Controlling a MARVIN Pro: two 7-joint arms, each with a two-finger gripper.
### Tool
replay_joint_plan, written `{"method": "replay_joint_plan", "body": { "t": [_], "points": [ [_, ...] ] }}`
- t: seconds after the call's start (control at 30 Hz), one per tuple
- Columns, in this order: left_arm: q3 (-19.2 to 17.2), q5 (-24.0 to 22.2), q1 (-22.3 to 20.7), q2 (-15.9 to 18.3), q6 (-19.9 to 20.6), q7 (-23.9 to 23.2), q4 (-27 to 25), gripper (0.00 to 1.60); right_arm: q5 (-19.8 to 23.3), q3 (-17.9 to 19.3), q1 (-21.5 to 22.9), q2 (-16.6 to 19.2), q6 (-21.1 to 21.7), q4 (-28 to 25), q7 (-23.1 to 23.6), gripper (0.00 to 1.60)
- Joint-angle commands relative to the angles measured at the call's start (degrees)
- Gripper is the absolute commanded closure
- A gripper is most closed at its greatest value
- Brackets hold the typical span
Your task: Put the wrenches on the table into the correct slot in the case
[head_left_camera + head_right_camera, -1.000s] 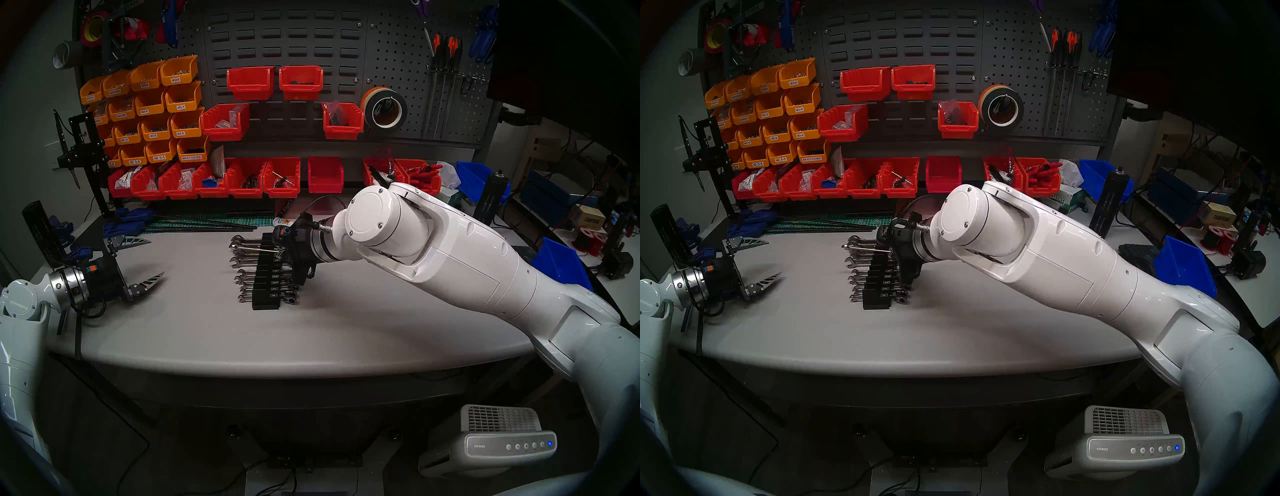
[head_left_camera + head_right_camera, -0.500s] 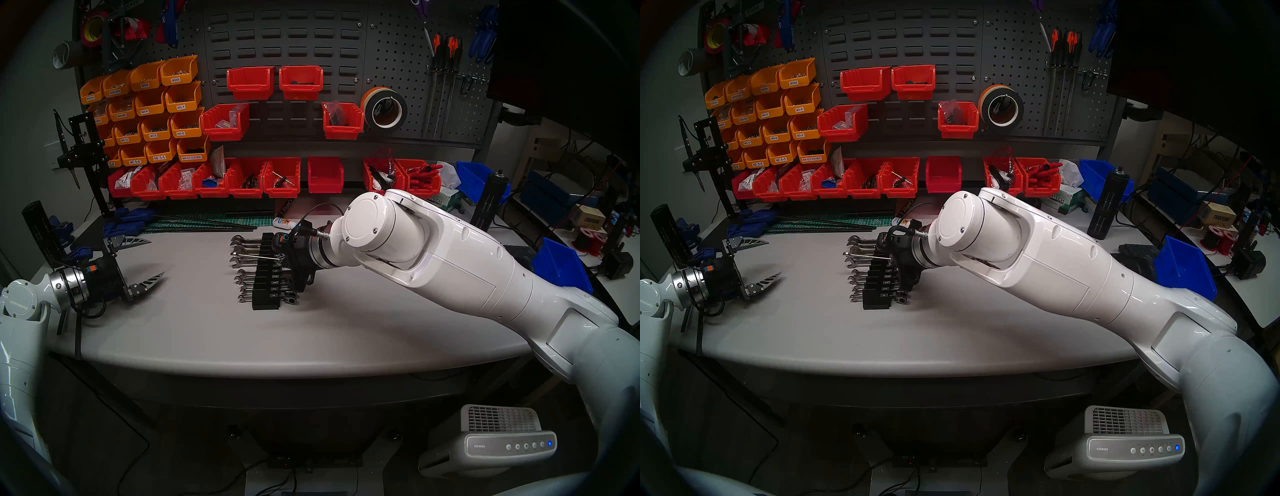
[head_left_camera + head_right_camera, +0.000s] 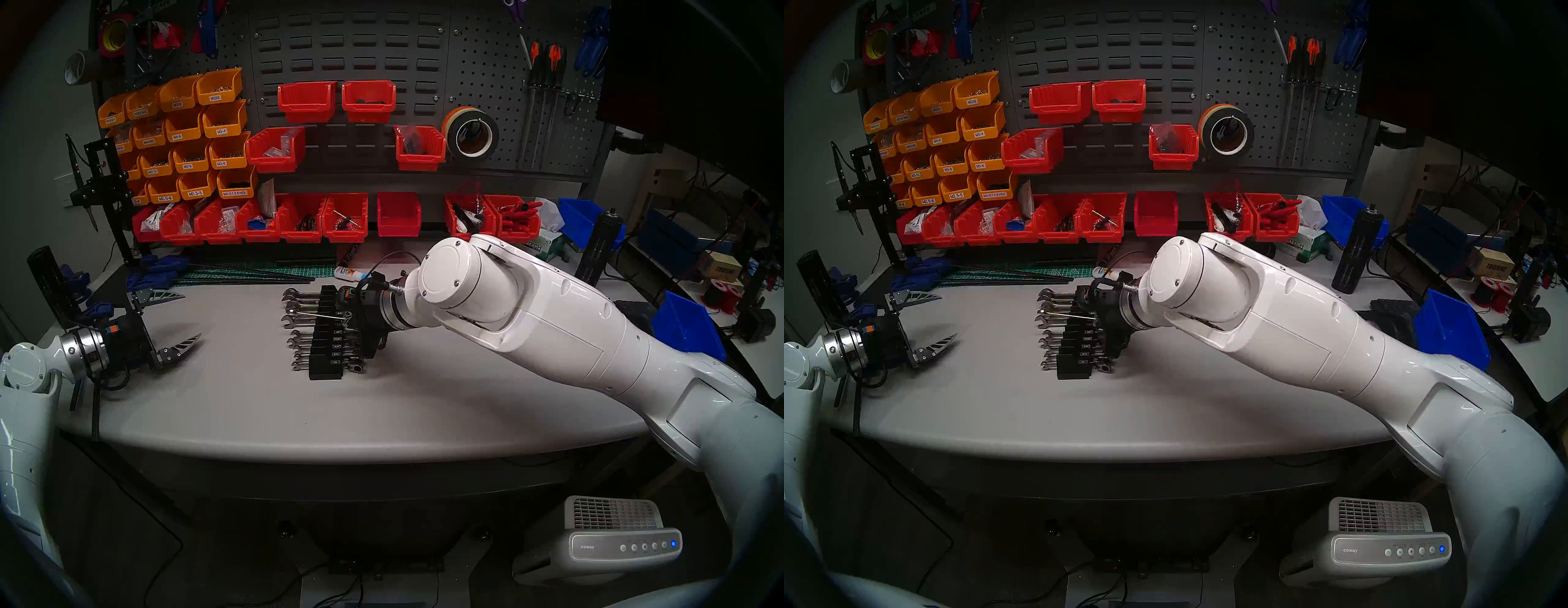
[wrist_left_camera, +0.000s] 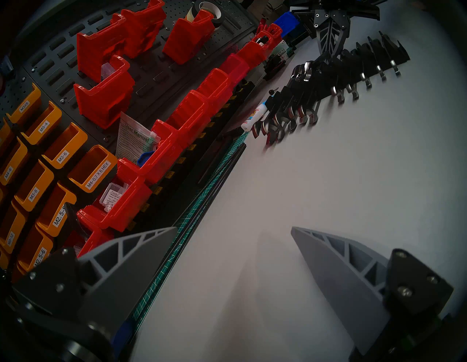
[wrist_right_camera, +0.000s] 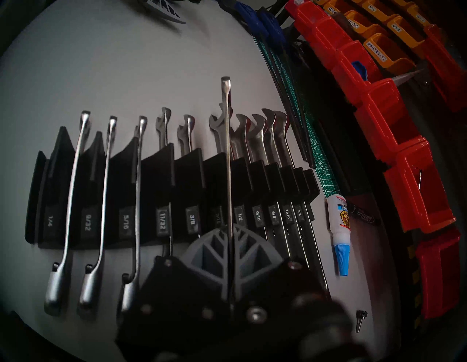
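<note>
Right claw lower, one wrench clamped — one rack

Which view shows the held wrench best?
Right wrist: the wrench runs edge-on from the shut right gripper across the rack, above the slot beside 1/2. Head views show only a thin tilted bar. Left wrist shows little more than its open jaw, far off.

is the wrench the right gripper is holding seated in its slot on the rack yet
Not yet. The wrench stays clamped in the shut right gripper, hovering above the rack.
</note>
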Motion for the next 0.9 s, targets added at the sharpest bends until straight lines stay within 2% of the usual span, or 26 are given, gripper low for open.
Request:
{"method": "replay_joint_plan", "body": {
  "t": [0.0,0.87],
  "points": [
    [-0.9,-0.8,-1.0,0.6,0.2,0.2,-0.7,0.0,0.0,0.8,1.1,-0.1,-0.9,0.1,0.1,1.6],
    [-0.9,-0.7,-1.0,0.6,0.1,0.3,-0.7,0.0,-1.4,0.0,4.2,-1.4,-2.2,2.9,2.0,1.6]
  ]
}}
